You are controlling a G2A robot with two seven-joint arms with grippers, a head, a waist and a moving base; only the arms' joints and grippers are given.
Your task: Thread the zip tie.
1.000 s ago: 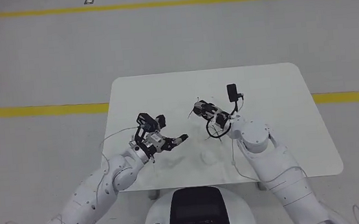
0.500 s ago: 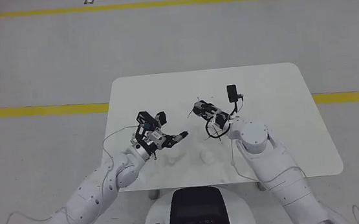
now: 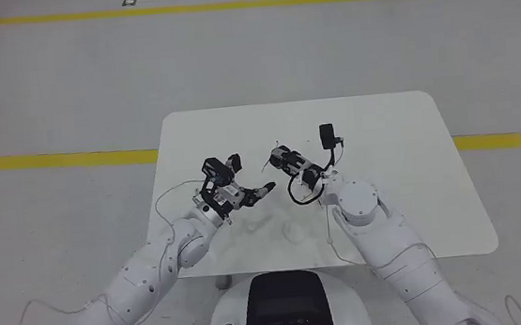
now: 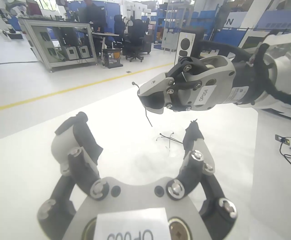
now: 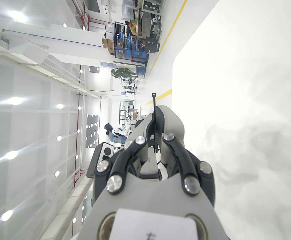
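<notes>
While the silver, black-padded right gripper (image 4: pixel 151 100) is pinched fully closed on a thin black plastic zip tie (image 4: pixel 146 116), the matching silver-and-black left gripper (image 4: pixel 137 121) is spread wide with nothing between its fingers.

- Zip tie: clamped mid-length at the right gripper's fingertips. The small square head sticks out on one side. The tail hangs out on the other side, down toward the table, with its end free in the air.
- Right wrist view: the zip tie (image 5: pixel 154 106) runs along the seam between the closed pads, and the head is just past the right gripper's (image 5: pixel 156 114) tips.
- Left gripper: faces the right gripper's tips, near but not touching. From the left wrist camera the tail end sits in line with the gap between the open fingers. Can't tell whether it is actually inside that gap or farther off.
- Top view: the right gripper (image 3: pixel 279 156) is above the flat white rounded-corner table (image 3: pixel 401 149), and the left gripper (image 3: pixel 250 176) is just beside it on the robot's left.
- A few thin black loose zip ties (image 4: pixel 169 138) lie tangled on the table below the right gripper, apart from both grippers.
</notes>
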